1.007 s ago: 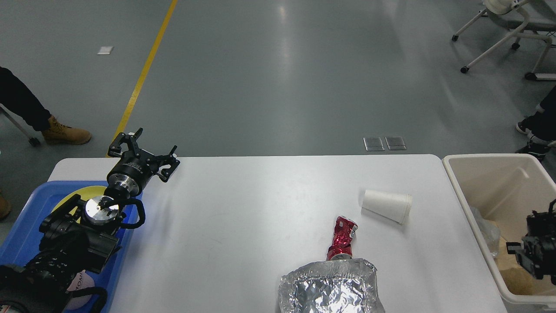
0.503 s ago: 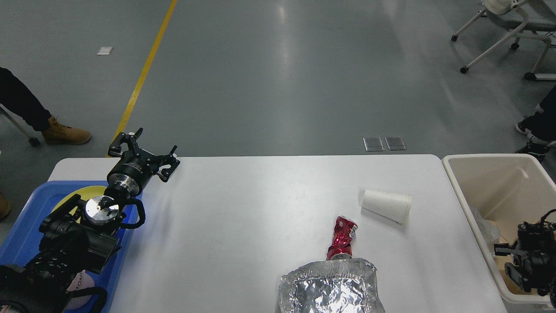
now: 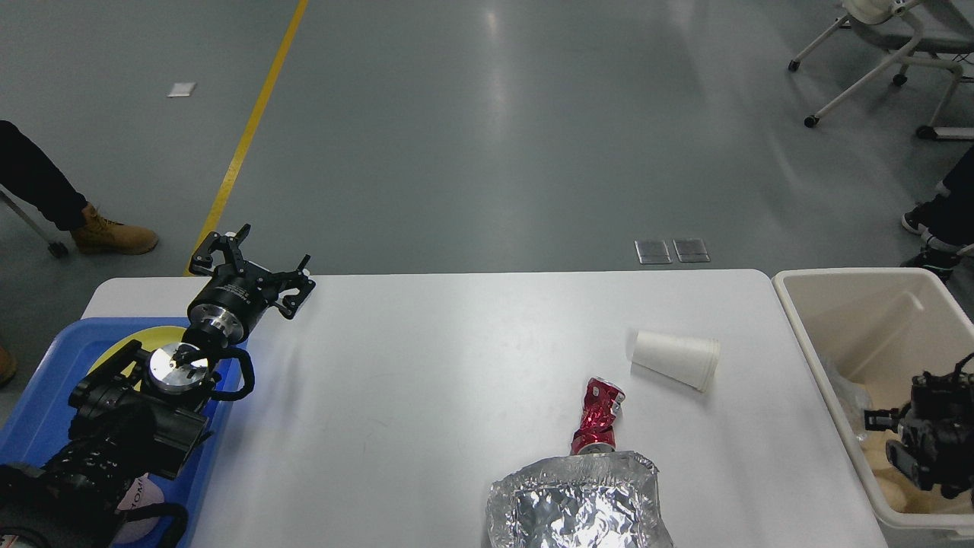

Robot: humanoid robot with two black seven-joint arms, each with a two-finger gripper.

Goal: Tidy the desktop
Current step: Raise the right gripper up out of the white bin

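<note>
The desktop (image 3: 426, 365) is a wide white tabletop with rounded corners. On its right half lie a white paper cup (image 3: 676, 359) on its side, a crushed red can (image 3: 598, 415) and a crumpled sheet of silver foil (image 3: 580, 504) at the front edge. My left gripper (image 3: 253, 268) hangs open over the desktop's far left corner with nothing between its fingers. My right gripper (image 3: 889, 438) is a dark shape over the beige bin (image 3: 852, 304); its fingers cannot be told apart.
A blue tray (image 3: 46, 396) with a yellow plate (image 3: 137, 339) sits at the left under my left arm. The beige bin at the right holds crumpled paper and plastic. People's feet and a wheeled chair frame (image 3: 875, 68) stand on the grey floor beyond.
My right gripper has shifted left and slightly down over the bin. The left arm and the things on the desktop have not moved.
</note>
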